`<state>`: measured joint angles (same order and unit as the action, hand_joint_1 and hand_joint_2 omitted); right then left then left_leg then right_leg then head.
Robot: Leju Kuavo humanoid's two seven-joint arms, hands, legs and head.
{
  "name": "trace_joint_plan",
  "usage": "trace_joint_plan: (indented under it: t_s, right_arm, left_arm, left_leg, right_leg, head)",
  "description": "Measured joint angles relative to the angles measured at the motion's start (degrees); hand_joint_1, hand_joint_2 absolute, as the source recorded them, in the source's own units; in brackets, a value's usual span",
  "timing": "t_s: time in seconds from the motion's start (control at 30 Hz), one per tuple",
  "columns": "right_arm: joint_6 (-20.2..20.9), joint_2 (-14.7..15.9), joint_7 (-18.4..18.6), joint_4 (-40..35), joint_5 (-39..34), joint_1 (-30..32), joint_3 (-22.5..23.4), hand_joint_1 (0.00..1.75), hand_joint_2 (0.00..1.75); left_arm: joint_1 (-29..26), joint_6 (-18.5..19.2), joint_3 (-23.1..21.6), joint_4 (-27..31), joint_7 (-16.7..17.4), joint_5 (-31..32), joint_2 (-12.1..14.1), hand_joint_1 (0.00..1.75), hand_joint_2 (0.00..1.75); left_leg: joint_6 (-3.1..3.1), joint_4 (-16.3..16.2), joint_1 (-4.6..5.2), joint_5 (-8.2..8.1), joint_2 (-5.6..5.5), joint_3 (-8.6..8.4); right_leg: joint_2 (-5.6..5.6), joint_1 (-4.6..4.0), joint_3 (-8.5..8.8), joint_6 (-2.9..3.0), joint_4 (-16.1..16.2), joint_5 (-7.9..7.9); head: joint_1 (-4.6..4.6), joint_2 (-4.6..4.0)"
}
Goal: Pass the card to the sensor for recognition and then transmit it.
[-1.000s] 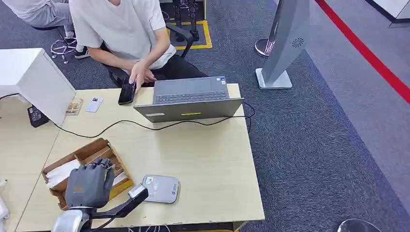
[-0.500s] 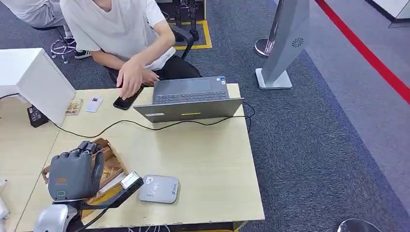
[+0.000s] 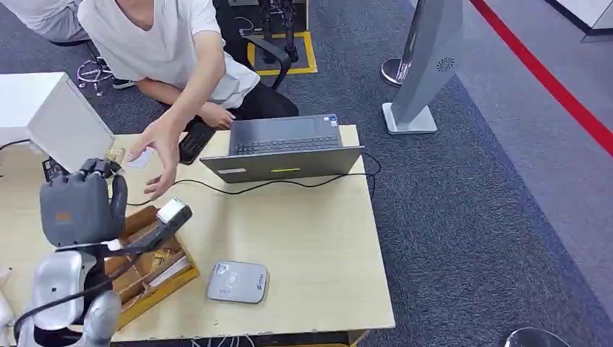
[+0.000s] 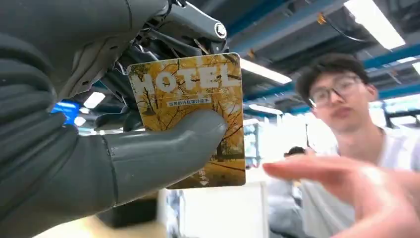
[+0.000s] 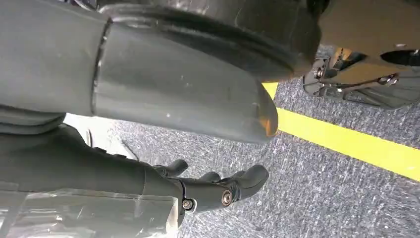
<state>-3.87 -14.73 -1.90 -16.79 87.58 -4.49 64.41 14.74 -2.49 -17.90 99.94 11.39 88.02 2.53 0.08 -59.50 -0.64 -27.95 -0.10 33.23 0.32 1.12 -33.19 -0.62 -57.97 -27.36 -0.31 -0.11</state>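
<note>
Left hand (image 4: 74,148) pinches the hotel key card (image 4: 190,116), upper centre of the left wrist view, by its lower half; thin, stiff, light, probably slick; right hand (image 5: 163,148) hangs with nothing in it, fingers loosely spread.

Left robot hand (image 3: 79,206): matte dark grey shell with a small orange marking on its back, ribbed grey cover, thick grey thumb (image 4: 163,153), darker fingers. Forearm silver, glossy, with black cables looped alongside (a white-tipped black bracket juts beside the shell). Right robot hand (image 5: 218,191): dark fingers, visible screws.
</note>
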Motion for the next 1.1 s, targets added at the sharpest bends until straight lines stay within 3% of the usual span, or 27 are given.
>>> trace_joint_plan:
  t_s: [0.2,0.4,0.43,0.73,1.1]
  right_arm:
    - [0.7,0.2,0.2,0.9,0.0,-0.2,-1.5,0.0,0.0]
    - [0.7,0.3,0.6,1.4,0.0,-0.3,-2.1,0.0,0.0]
    - [0.7,0.3,0.8,1.4,0.0,-0.3,-2.2,0.0,0.0]
    - [0.7,0.3,1.2,1.8,0.0,-0.4,-2.8,0.0,0.0]
    - [0.7,0.4,1.0,1.8,0.0,-0.4,-2.8,0.0,0.0]
  left_arm:
    - [12.7,-0.8,1.4,-14.7,1.0,0.0,3.7,1.75,1.75]
    - [16.6,-0.7,1.4,-21.8,1.9,0.0,5.0,1.75,1.75]
    - [16.8,-0.7,1.4,-22.4,1.9,0.0,5.1,0.0,1.75]
    - [16.4,-0.1,2.4,-23.5,0.4,0.0,4.3,0.0,1.75]
    - [12.3,1.7,3.8,-16.7,-0.3,0.0,3.8,0.0,1.75]
  left_leg:
    - [-0.02,0.0,-0.01,0.09,0.03,0.0]
    - [-0.01,0.0,0.0,0.09,0.03,0.08]
    - [-0.01,0.0,0.0,0.08,0.03,0.1]
    - [0.02,0.0,0.0,0.05,0.03,0.15]
    - [0.02,0.0,0.0,0.06,0.04,0.15]
  right_leg:
    - [0.05,-0.01,-0.01,-0.02,0.0,0.09]
    - [0.06,-0.01,-0.06,-0.03,0.0,0.08]
    - [0.06,-0.01,-0.07,-0.03,0.0,0.08]
    - [0.09,-0.01,-0.11,-0.06,0.0,0.06]
    - [0.08,-0.01,-0.1,-0.06,0.0,0.06]
  head:
    - [0.0,0.0]
    - [0.0,0.0]
    - [0.02,0.0]
    - [0.0,0.0]
    - [0.02,0.0]
